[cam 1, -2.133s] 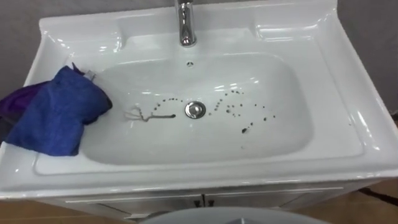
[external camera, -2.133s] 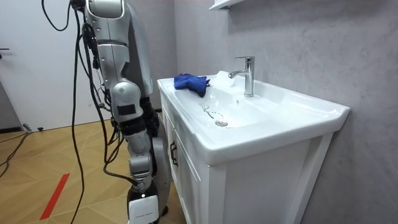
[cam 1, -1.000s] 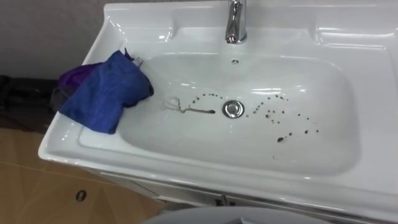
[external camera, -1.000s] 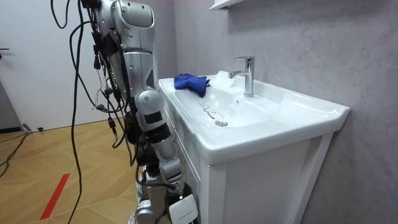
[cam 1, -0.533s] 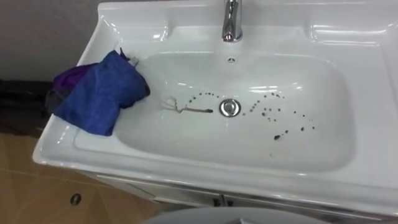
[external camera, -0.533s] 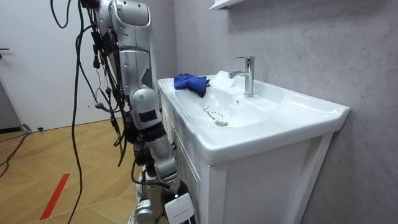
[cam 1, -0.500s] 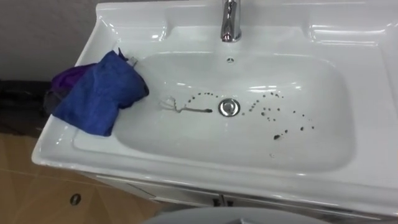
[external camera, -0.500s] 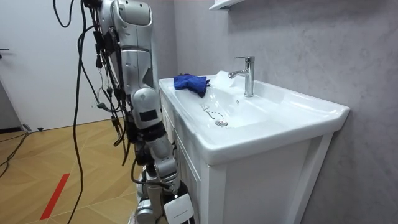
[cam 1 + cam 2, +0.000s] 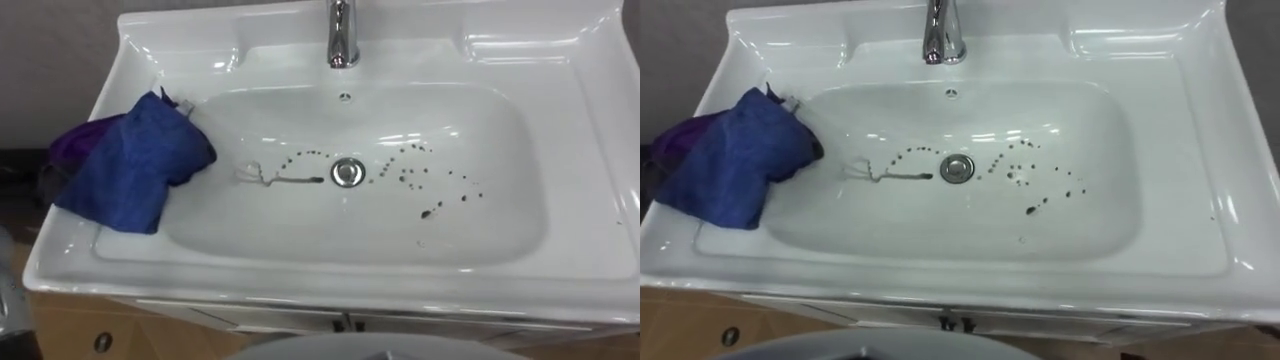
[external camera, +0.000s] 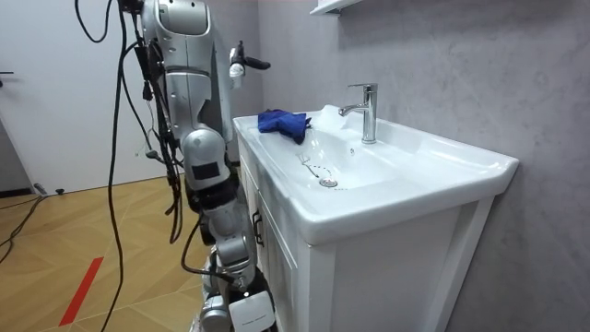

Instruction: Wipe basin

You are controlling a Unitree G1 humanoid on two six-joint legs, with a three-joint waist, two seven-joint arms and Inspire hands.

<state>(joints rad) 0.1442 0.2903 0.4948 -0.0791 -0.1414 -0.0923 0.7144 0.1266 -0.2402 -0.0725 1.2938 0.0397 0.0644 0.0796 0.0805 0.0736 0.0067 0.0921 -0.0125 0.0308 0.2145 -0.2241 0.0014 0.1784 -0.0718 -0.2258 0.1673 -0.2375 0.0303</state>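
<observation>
The white basin (image 9: pixel 590 150) sat on a white vanity cabinet (image 10: pixel 369 267) against a grey wall (image 10: pixel 442 55). In the room view the robot stood upright on the wooden floor (image 10: pixel 83 221) at the cabinet's front, toward the end that carried the cloths. 1 blue cloth (image 9: pixel 135 165) lay bunched on the basin's left rim, with its right edge hanging over into the bowl. 1 purple cloth (image 9: pixel 78 132) lay partly under it on the outer side. The chrome faucet (image 9: pixel 342 35) stood at the centre of the back ledge, and the round drain (image 9: pixel 348 172) lay in the middle of the bowl floor. The bowl was soiled in 3 ways: a thin dark streak (image 9: pixel 290 180) ran up to the drain's left side, small dark spots (image 9: pixel 412 175) curved in arcs on both sides of the drain, and 1 larger spot (image 9: pixel 428 212) lay to the drain's right, nearer the front wall of the bowl. The left robot hand (image 10: pixel 241 65) was raised at chest height, higher than the basin rim and near the cloth end, apart from the blue cloth and the basin. This robot hand was spread.
</observation>
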